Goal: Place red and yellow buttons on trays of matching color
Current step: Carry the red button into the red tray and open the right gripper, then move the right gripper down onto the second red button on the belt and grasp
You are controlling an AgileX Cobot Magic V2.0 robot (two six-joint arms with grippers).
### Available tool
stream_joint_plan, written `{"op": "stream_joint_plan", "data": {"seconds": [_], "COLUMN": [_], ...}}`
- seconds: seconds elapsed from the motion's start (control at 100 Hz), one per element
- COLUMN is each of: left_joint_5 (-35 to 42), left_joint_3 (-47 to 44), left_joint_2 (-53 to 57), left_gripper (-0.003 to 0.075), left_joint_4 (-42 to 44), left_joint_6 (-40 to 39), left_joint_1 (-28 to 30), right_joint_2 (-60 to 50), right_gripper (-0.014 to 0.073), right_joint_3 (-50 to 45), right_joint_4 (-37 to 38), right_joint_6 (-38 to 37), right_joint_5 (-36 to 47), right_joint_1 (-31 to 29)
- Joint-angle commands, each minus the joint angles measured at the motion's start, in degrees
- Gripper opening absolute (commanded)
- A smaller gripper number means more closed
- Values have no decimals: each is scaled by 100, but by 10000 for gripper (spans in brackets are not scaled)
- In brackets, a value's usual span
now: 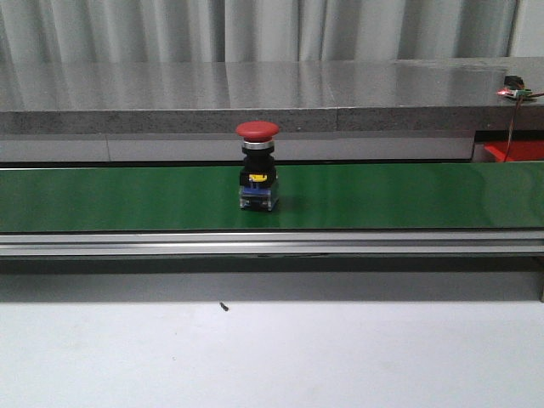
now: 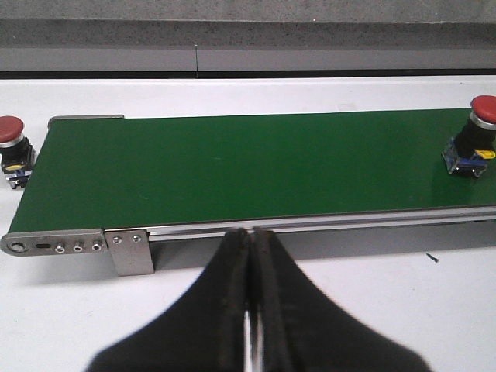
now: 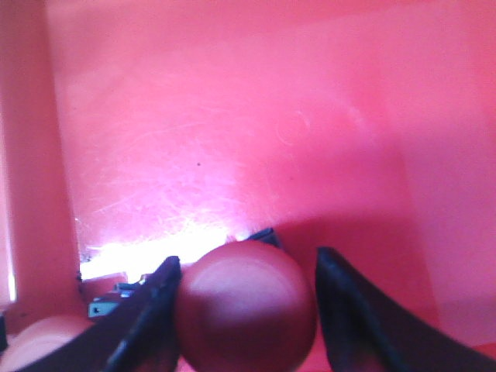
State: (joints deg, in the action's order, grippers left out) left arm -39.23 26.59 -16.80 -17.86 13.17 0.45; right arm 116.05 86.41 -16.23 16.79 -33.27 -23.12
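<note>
A red button [image 1: 257, 164] stands upright on the green belt [image 1: 408, 197], in the middle of the front view; the left wrist view has it [image 2: 474, 142] at the belt's far end. My left gripper [image 2: 252, 232] hangs shut and empty over the white table, just short of the belt's rail. My right gripper [image 3: 248, 260] is open inside the red tray [image 3: 232, 124], its fingers on either side of a second red button [image 3: 246, 306], with a gap on one side. No yellow button or yellow tray is in view.
Another red button [image 2: 12, 146] sits on the table off the near end of the belt. Part of one more red button [image 3: 39, 345] lies in the tray beside my right gripper. The red tray's corner [image 1: 514, 151] shows at the far right, behind the belt.
</note>
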Motion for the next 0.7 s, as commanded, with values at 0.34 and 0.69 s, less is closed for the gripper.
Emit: {"op": "stream_joint_plan", "data": {"seconds": [0.34,0.69], "left_joint_5": [397,397], "left_joint_3": [140,140], "left_joint_2": [-53,-53], "left_gripper": [-20,-20], "left_joint_4": [-103,-103], "left_joint_6": [-5,-5], "left_joint_1": [-41,-41], "right_joint_2": [-643,-1289], "right_gripper": [414,414], "right_joint_3": [170,159], "right_joint_4": [-71,-157], "right_joint_6": [2,19], "right_joint_5": [370,71], "right_joint_1": [-33,44]}}
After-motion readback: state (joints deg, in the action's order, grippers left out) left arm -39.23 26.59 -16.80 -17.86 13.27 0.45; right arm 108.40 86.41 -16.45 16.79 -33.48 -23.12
